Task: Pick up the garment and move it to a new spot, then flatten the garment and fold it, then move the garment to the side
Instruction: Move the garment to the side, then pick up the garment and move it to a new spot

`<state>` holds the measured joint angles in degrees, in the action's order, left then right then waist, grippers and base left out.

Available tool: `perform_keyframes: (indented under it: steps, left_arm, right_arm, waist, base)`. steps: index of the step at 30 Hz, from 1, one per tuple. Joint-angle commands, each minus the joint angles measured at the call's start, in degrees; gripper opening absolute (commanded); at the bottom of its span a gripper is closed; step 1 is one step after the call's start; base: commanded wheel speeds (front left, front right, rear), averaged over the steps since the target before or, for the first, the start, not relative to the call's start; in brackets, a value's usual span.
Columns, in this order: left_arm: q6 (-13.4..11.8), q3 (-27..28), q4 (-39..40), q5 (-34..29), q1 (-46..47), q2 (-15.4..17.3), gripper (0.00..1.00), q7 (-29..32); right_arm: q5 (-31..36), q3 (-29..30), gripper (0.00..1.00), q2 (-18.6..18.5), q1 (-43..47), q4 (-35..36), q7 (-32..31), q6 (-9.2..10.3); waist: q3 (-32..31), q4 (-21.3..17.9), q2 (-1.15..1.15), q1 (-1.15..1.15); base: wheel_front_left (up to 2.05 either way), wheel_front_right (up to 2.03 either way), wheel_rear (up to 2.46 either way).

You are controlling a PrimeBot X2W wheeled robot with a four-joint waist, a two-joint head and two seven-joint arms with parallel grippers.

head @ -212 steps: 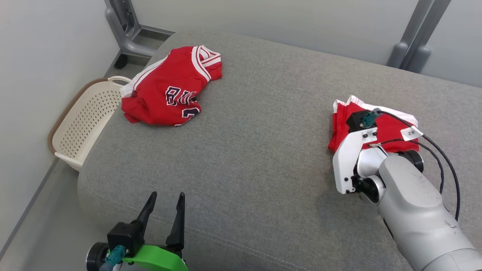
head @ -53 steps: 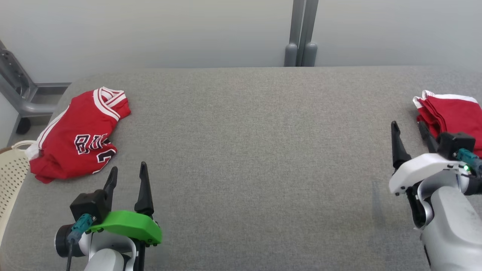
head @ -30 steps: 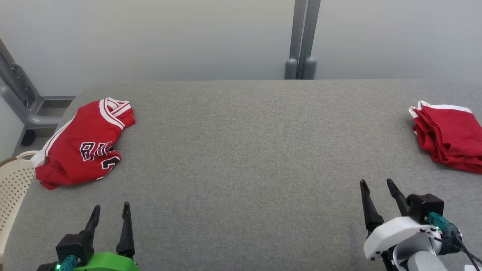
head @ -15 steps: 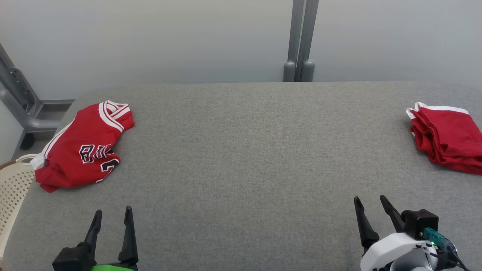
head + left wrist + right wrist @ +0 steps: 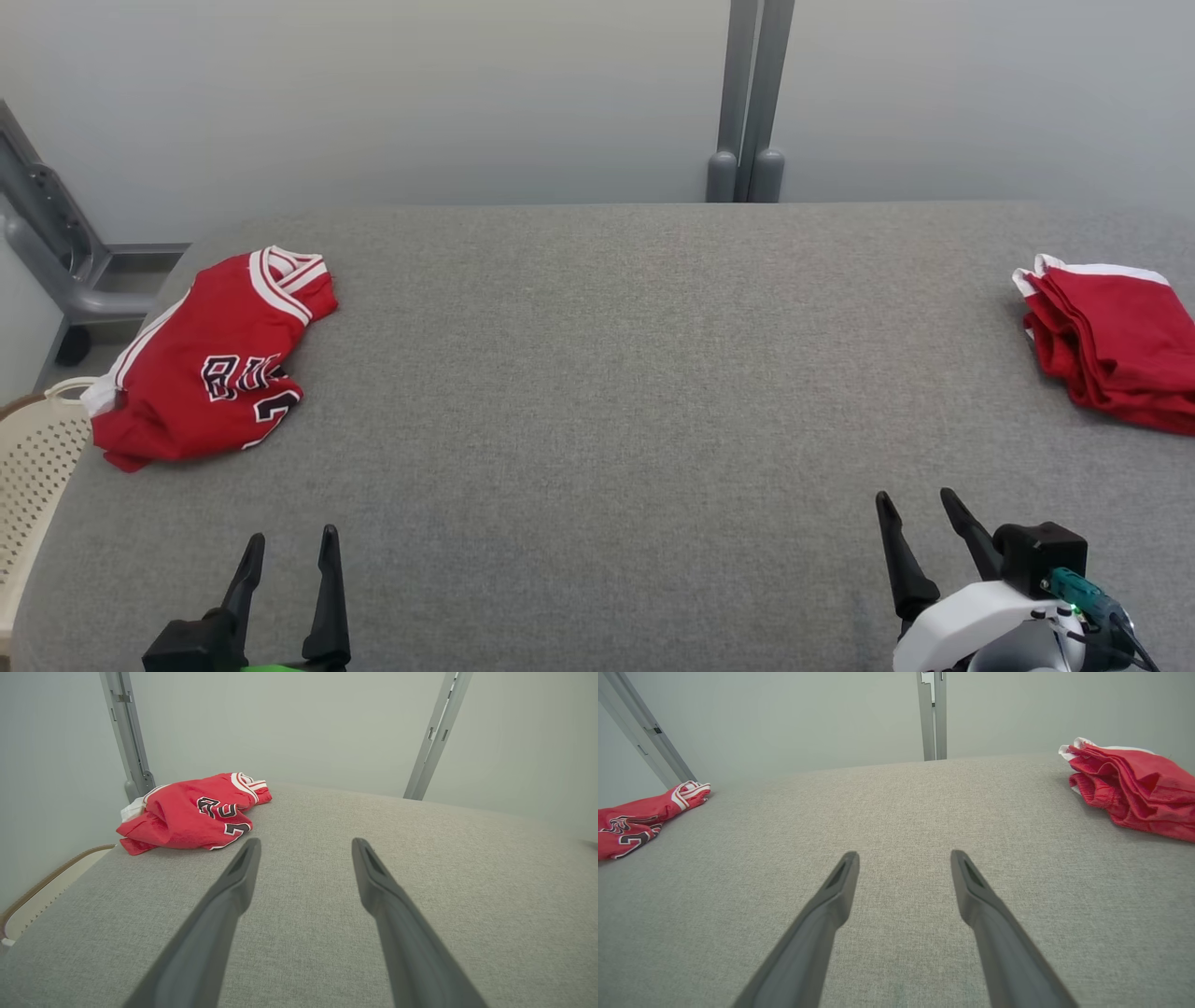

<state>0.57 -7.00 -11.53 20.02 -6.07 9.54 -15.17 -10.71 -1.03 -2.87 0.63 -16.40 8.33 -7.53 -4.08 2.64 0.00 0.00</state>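
1. Left gripper (image 5: pixel 291 539): it sits at the lower left of the head view, over the near edge of the grey padded surface (image 5: pixel 607 373). Its two dark fingers stand apart. The left wrist view shows bare grey fabric in the gap, so nothing is held.
2. Right gripper (image 5: pixel 915 497): it sits at the lower right of the head view, in front of its white housing. Its fingers are spread and empty, and the right wrist view shows plain fabric between them.
3. Red jersey (image 5: pixel 210 359): it lies crumpled at the left end of the surface, with its white-trimmed collar toward the back wall. The dark lettering faces up (partly lost in the creases). The jersey is well apart from the left gripper, ahead of it and to its left.
4. Folded red garment (image 5: pixel 1116 355): it rests at the right end of the surface in stacked layers, with white edging on its far side. The right edge of the head view cuts it off. It is well apart from the right gripper.
5. Basket (image 5: pixel 33 467): it is cream and perforated, and stands beside the left end of the surface. A white part of the jersey hangs near its rim (contact cannot be determined).
6. Metal posts (image 5: pixel 747 103): grey, they stand upright behind the far edge of the surface.
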Motion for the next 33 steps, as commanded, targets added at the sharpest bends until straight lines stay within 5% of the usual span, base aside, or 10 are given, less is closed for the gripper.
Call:
perform_keyframes:
  steps: [1, 33]
  left_arm:
    - [0.1, 0.2, -0.1, -0.4, 0.6, -0.1, 1.00, 0.0]
    - [-1.5, 1.6, 2.8, 1.6, -3.0, 3.9, 1.00, 2.8]
  right_arm:
    - [-0.3, 0.0, 1.00, 0.0, 0.5, 0.3, 0.2, 0.08]
    - [-3.7, -6.2, 1.00, -0.1, -0.1, -2.2, 4.0, 0.08]
  waist:
    - [0.0, 0.4, 0.00, 0.00]
    - [-0.9, 23.5, 0.00, 0.00]
  base:
    - [0.00, 0.00, 0.00]
    - [0.00, 0.00, 0.00]
